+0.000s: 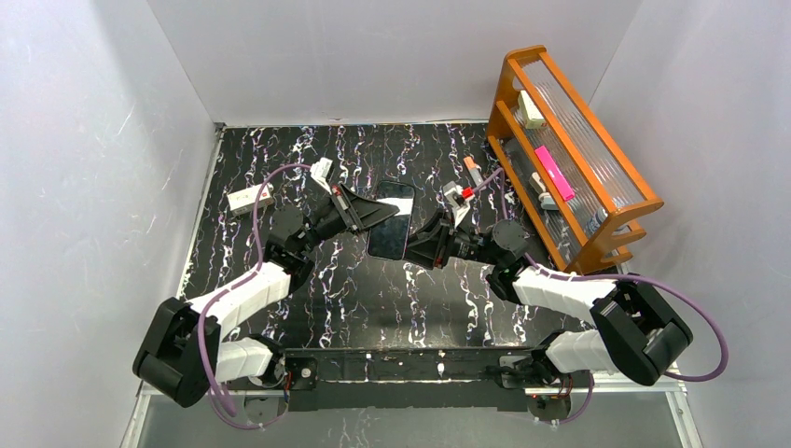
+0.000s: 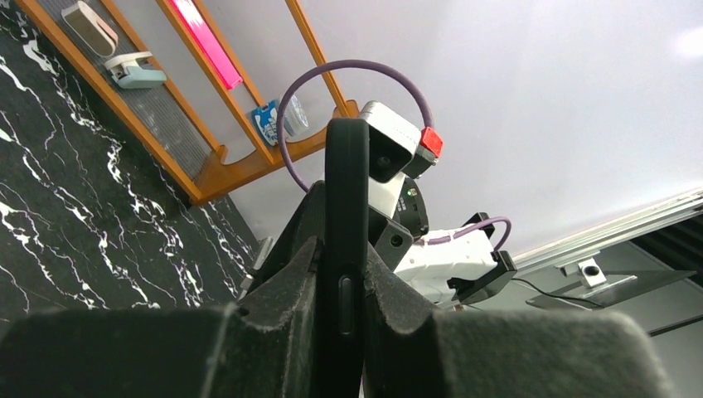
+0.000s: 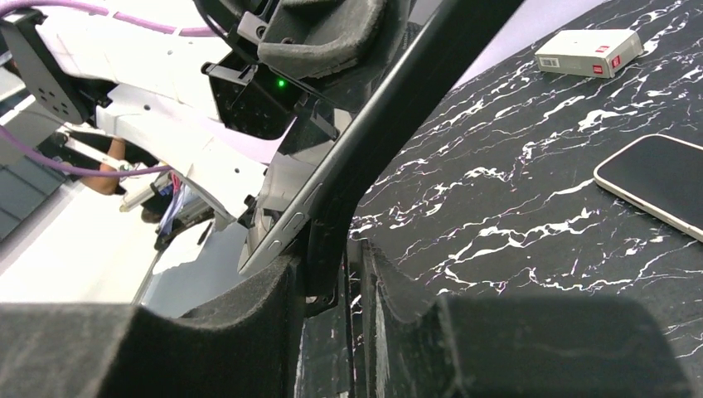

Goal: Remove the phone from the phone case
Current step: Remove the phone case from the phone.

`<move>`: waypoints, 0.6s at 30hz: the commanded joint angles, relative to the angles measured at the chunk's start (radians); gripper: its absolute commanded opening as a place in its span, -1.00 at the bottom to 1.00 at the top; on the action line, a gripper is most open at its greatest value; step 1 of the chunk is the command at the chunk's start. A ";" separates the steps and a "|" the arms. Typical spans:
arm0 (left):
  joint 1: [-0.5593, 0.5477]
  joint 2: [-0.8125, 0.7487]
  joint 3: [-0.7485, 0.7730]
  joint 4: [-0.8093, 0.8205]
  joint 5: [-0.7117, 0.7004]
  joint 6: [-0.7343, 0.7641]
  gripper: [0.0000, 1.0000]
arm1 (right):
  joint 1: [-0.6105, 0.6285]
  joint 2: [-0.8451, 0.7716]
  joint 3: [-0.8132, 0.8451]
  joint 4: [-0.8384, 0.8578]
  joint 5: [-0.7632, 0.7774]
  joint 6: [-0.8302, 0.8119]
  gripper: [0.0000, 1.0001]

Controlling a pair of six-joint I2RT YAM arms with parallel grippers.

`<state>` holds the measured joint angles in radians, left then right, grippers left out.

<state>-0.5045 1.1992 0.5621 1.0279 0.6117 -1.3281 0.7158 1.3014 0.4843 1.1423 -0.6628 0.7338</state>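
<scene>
The phone in its black case (image 1: 390, 238) is held above the table centre between both grippers. My left gripper (image 1: 378, 217) is shut on the case's side edge; in the left wrist view the case (image 2: 346, 191) stands edge-on between the pads, side button showing. My right gripper (image 1: 417, 250) is at the lower corner. In the right wrist view its jaws (image 3: 332, 290) sit narrowly around the case's corner lip (image 3: 390, 133), while the phone's silver edge (image 3: 286, 228) still runs right along the case.
An orange wooden rack (image 1: 569, 149) with small items stands at the right. A white box (image 1: 250, 198) lies at the far left. A second dark phone with a light rim (image 3: 655, 178) lies flat on the black marbled table. White walls enclose the table.
</scene>
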 commanded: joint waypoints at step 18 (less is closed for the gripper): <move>-0.017 0.049 0.030 -0.265 -0.012 0.240 -0.18 | -0.004 -0.050 0.016 -0.018 0.205 0.102 -0.97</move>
<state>-0.5125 1.2835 0.5533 1.0229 0.5652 -1.2518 0.7155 1.3041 0.4801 1.0443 -0.5549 0.8356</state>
